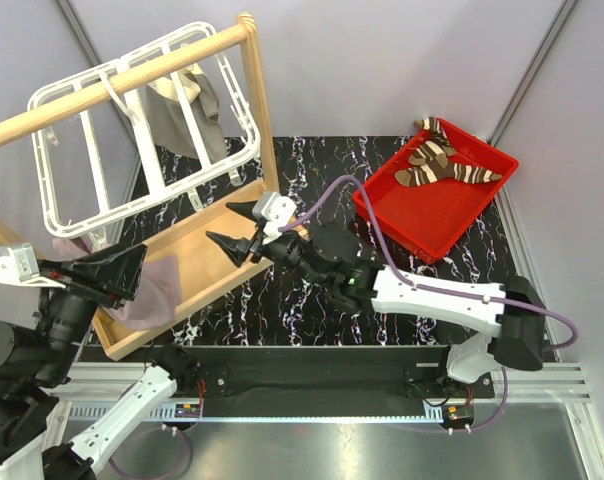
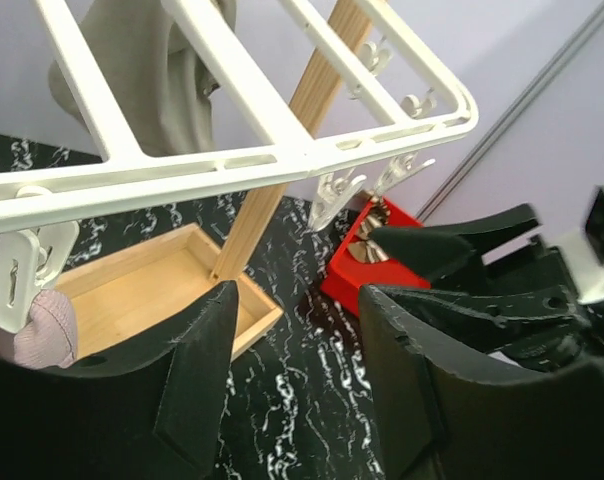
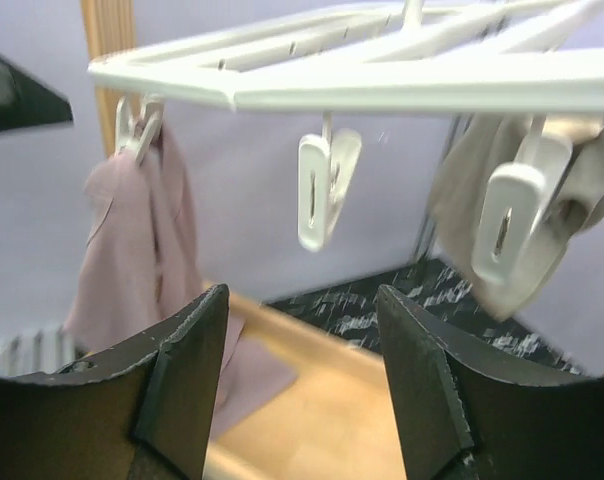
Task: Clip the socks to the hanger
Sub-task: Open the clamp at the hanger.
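Note:
The two brown socks with cream stripes lie in the red tray at the back right, far from both grippers. The white grid hanger hangs from the wooden rail at the back left, its clips dangling. My left gripper is open below the hanger's near-left side; in the left wrist view its fingers stand apart with only table between them. My right gripper is open near the stand's right post. It faces an unused white clip under the hanger, with nothing between its fingers.
A wooden rail stand with a shallow wooden base tray carries the hanger. A grey-beige cloth and a pinkish-mauve cloth hang from clips. The red tray shows beyond the left fingers. The table top is black marble-patterned.

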`<state>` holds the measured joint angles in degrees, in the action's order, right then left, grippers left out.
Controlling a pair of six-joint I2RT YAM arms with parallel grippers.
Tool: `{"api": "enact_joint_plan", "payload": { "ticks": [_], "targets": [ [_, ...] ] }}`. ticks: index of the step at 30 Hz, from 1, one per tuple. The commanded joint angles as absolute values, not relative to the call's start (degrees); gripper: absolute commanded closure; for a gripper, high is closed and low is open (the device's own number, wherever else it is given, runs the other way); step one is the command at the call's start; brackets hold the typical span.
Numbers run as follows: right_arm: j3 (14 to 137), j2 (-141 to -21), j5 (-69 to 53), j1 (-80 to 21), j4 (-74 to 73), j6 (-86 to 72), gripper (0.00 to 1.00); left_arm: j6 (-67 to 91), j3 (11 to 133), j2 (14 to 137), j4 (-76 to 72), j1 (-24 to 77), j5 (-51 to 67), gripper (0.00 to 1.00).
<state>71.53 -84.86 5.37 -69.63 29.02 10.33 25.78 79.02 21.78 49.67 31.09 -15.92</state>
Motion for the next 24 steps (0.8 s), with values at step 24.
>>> {"api": "enact_joint_plan", "payload": {
  "ticks": [24],
  "targets": [
    [75.77,-98.63,25.22,-77.08,63.55,28.92,0.34,17.65,72.0,23.03,37.8,18.2,-1.76,0.56]
  ]
}}
